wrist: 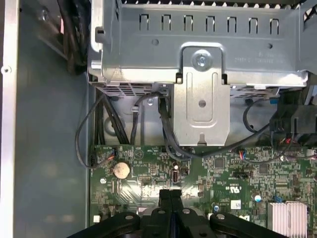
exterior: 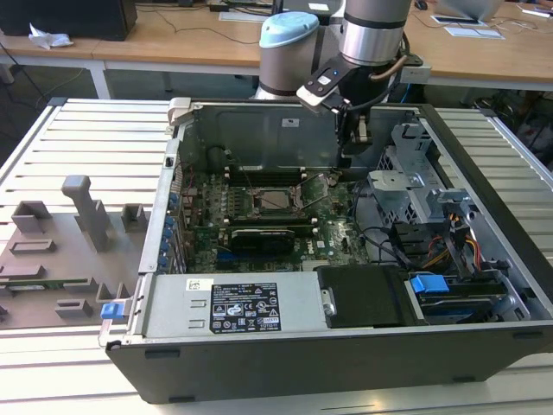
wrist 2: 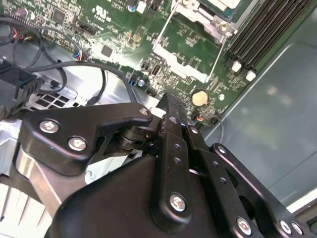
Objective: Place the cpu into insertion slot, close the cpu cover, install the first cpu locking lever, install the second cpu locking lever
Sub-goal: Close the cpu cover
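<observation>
Working over a slatted grey tabletop (exterior: 86, 138), with wooden desks (exterior: 173, 43) crossing the background. Looking first at the insertion slot (exterior: 278, 201), sitting near the middle of the green motherboard (exterior: 333, 238) as a dark square inside a silvery rim. Not telling for certain whether the cpu is lying in it. Noticing, though, a pale silvery patch (wrist 2: 221, 3) at the socket in the second wrist view, probably the chip already seated.

Seeing the cpu cover (wrist 2: 179, 63) swung up and away from the socket, green board showing through its cut-out, probably so as to be leaving the socket reachable from above.

Finding the end effector (wrist: 171, 194) near the cover but apart from it, hanging over the board's corner close to the coin battery (wrist: 121, 170). Fingers pressed together, pinching nothing visible: by the look of it, a posture for pushing thin metal rather than carrying a chip.

Passing long black memory slots (wrist 2: 262, 29) beside the socket, and a metal drive cage (wrist: 198, 49) beyond the board's edge.

Noting the computer case (exterior: 346, 363) lying on its side with the panel off, presumably for turning the board up toward the arm. Spotting grey fixture blocks (exterior: 86, 207) on the tabletop at the exterior view's left, apart from the case.
</observation>
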Controlling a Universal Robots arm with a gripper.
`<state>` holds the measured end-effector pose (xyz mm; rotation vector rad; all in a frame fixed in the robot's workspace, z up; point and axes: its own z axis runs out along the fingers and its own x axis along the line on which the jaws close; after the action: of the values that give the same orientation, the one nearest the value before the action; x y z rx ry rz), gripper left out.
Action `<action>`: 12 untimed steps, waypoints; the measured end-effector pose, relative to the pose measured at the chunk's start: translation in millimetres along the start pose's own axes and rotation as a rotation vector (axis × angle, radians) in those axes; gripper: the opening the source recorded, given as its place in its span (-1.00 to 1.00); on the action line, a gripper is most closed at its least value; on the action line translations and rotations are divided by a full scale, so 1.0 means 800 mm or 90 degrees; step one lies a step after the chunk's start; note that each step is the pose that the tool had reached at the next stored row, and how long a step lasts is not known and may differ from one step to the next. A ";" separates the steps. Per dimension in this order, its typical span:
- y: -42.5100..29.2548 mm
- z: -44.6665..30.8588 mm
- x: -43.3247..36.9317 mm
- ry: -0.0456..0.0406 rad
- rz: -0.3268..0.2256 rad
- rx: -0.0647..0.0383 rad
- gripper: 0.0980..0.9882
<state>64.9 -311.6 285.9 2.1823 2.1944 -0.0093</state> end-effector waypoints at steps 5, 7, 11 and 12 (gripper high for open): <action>0.0010 0.0050 0.000 0.0000 0.000 0.000 -0.98; 0.0010 0.0076 0.000 0.0000 0.000 0.000 -0.98; 0.0008 0.0123 0.001 0.0000 0.000 0.000 -0.98; 0.0008 0.0134 0.001 0.0001 0.000 0.000 -0.98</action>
<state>65.9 -311.5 275.2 2.1825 2.1943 -0.0092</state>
